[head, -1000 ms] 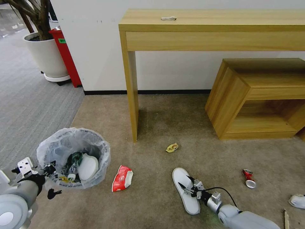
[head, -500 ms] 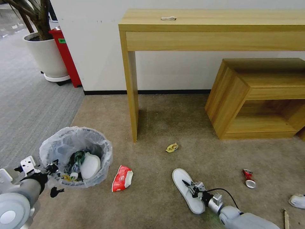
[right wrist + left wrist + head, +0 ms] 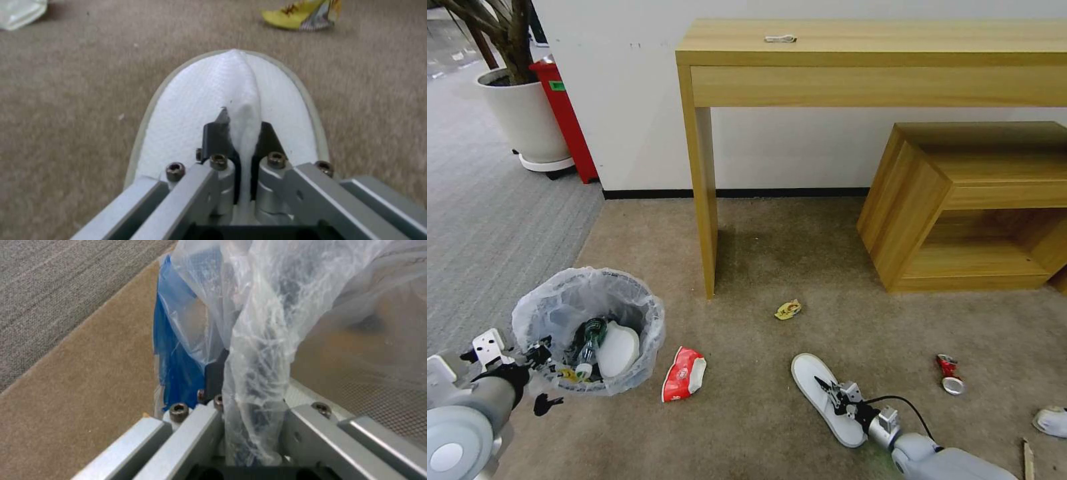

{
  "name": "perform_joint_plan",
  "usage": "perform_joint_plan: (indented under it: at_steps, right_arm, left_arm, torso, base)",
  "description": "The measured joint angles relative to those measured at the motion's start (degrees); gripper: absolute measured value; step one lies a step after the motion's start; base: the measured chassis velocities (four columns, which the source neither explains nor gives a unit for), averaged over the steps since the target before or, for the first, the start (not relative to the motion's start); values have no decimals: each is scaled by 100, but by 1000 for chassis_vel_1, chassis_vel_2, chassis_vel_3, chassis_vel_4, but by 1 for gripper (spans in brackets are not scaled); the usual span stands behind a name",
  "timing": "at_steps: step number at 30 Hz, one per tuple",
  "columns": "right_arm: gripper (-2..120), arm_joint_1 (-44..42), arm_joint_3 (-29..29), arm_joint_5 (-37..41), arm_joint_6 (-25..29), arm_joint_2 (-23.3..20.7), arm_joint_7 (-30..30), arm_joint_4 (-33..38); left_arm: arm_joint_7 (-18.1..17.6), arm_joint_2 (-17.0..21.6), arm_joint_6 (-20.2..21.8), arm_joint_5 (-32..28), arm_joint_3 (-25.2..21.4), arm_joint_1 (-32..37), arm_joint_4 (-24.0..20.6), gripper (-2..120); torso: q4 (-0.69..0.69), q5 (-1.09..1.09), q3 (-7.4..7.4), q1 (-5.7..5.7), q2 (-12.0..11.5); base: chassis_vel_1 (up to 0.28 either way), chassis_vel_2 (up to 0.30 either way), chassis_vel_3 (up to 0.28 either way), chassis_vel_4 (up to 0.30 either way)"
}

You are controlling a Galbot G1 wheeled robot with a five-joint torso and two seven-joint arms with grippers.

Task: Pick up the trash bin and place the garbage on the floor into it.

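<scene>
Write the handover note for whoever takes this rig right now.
Left end effector: shut on the trash bin, clamping its bag-lined rim at the near left side.
Right end effector: shut on the white slipper, pinching a fold of its upper; the sole lies on the beige carpet.
Done: a green bottle and a white piece already sit in the bin.
Left on the carpet: the red wrapper, yellow wrapper, crushed red can, second white slipper and wooden stick.
</scene>
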Motion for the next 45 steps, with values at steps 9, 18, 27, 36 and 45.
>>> perform_joint_plan:
  at_steps: [9, 18, 27, 36, 45]
  right_arm:
    - [0, -5, 144, -15, 70, -326, -12, 488]
    - [0, -223, 650, -82, 97, -695, -17, 1176]
    - [0, -534, 1392, -161, 95, -1155, 5, 2081]
    - [0, -759, 2354, -122, -162, -2123, 168, 4143]
    - [0, -546, 2333, 65, -322, -2404, 306, 5068]
  left_arm:
    - [-19, -9, 17, 88, 215, 21, 8, 0]
    - [-143, -36, 58, 128, 451, 103, -209, 0]
    - [-216, 28, 107, 37, 527, 328, -538, 0]
    - [-123, 586, 159, -69, 974, 158, -477, 0]
    - [-30, 794, 191, -87, 1328, -231, -147, 0]
  torso:
    - [0, -1, 0, 0, 0]
    - [0, -1, 0, 0, 0]
    - [0, 1, 0, 0, 0]
    - [0, 1, 0, 0, 0]
    - [0, -2, 0, 0, 0]
  base:
    - [0, 0, 0, 0]
    - [0, 0, 0, 0]
    - [0, 0, 0, 0]
    - [0, 0, 0, 0]
    - [0, 0, 0, 0]
